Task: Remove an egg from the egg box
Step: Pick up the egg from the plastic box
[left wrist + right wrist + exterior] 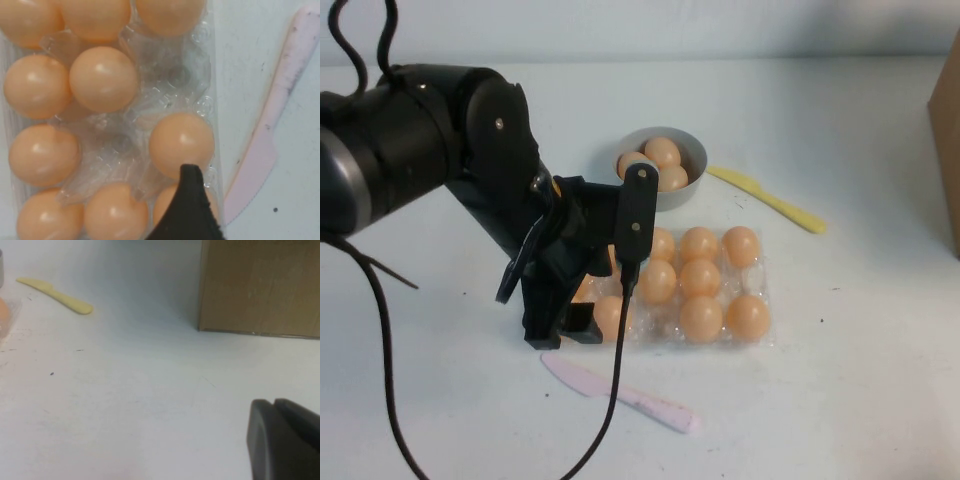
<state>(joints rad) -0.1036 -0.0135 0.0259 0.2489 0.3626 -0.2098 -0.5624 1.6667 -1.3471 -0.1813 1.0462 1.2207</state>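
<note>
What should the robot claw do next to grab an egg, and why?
Probably lower the left claw a little onto the egg just under it, at the egg box edge nearest the pink knife; it hovers there without touching one. The right claw rests far off, by the cardboard box.
</note>
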